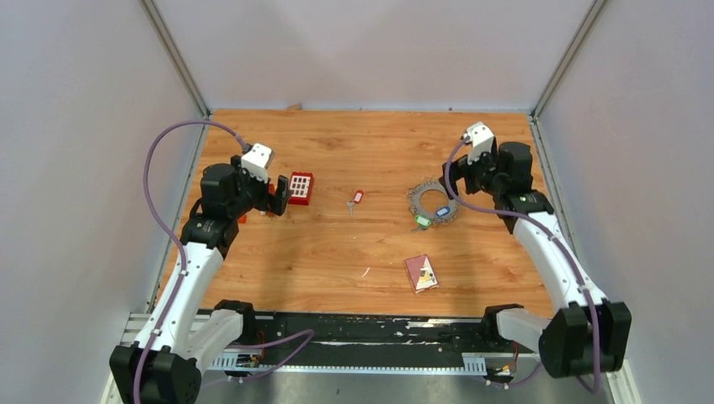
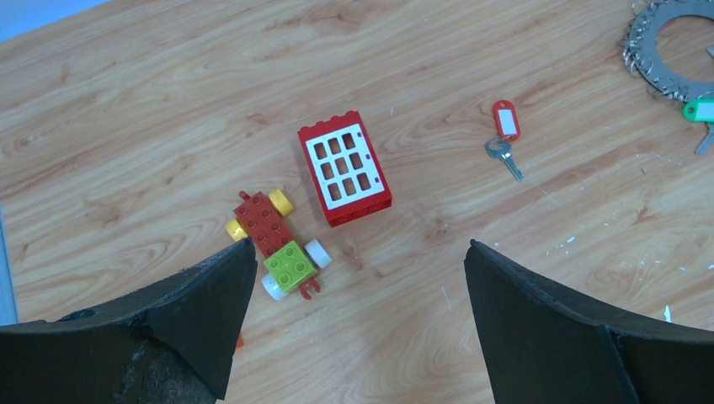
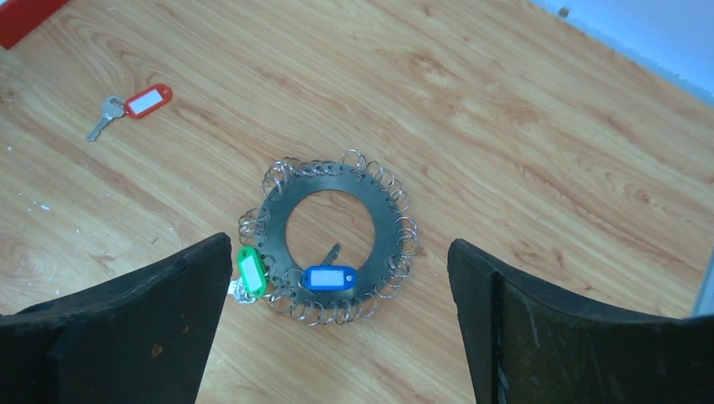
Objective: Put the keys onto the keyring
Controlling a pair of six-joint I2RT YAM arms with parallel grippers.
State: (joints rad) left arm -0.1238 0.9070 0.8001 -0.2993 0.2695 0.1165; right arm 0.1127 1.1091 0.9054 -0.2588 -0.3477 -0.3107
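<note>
Fingers point(image 2: 168, 337) of the left gripper point(image 2: 358, 252) are spread wide, empty, near a red block point(image 2: 343, 167). The right gripper point(image 3: 338, 246) is likewise held agape above the keyring point(image 3: 271, 223). A blue-tagged key point(image 3: 329, 277) is seen at the ring's six o'clock, a green-tagged key point(image 3: 251, 270) at eight; the red-tagged key point(image 3: 147, 100) lies apart at ten, on the wooden table point(image 1: 337, 252), enclosed by grey walls point(image 1: 370, 50).

the keyring point(image 1: 418, 204) lay right of centre on the table point(image 1: 337, 252), with a green tag point(image 1: 423, 221) at its lower left rim and a blue tag point(image 1: 443, 211) on its lower part. a red-tagged key point(image 1: 357, 199) lay alone mid-frame. the left gripper point(image 1: 280, 196) stood just left of a red block point(image 1: 301, 188). the right gripper point(image 1: 453, 179) stood at the keyring's upper right. a maroon card point(image 1: 421, 273) lay below the keyring.
</note>
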